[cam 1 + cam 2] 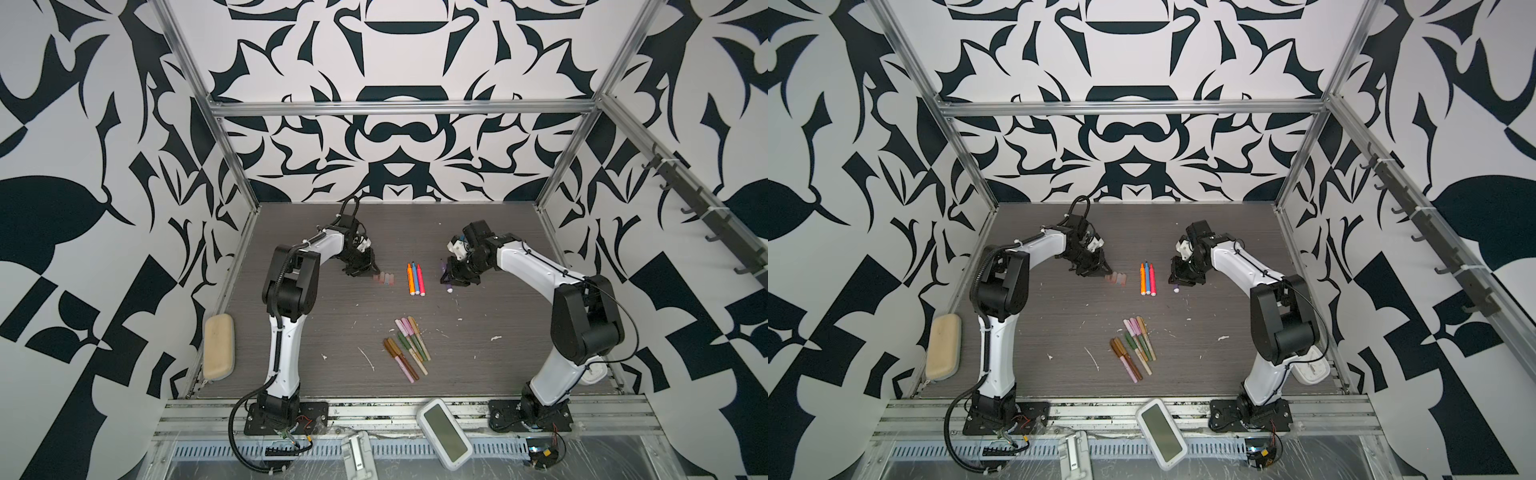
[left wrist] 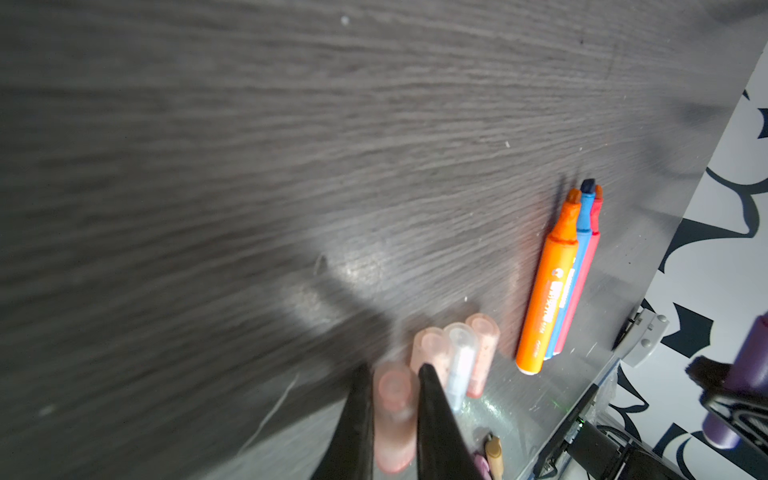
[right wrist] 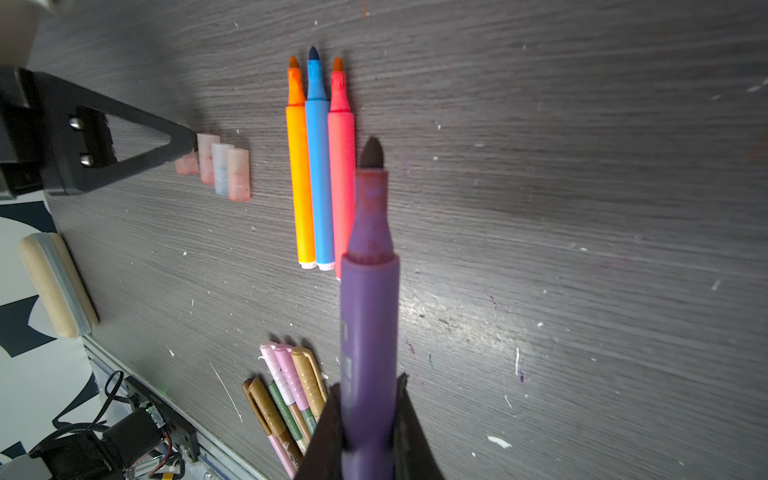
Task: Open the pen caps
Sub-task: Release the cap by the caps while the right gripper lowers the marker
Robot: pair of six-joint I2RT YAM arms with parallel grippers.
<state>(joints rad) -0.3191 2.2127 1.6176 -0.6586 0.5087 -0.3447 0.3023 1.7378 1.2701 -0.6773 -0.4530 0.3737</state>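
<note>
Left gripper (image 2: 395, 374) narrow, pinching pale pink cap (image 2: 392, 415) down at the table (image 2: 208, 166), at the end of a row with three loose caps (image 2: 457, 353). Right gripper (image 3: 368, 395) clamped on uncapped purple pen (image 3: 368, 311). Orange, blue and pink pens (image 3: 320, 166) lie uncapped between the arms. Capped pens (image 1: 409, 347) are bunched nearer the arm bases.

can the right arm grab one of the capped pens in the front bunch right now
Probably not yet: the right end effector is shut on the purple pen, so its grip is taken. The way across to the capped pens looks free.
</note>
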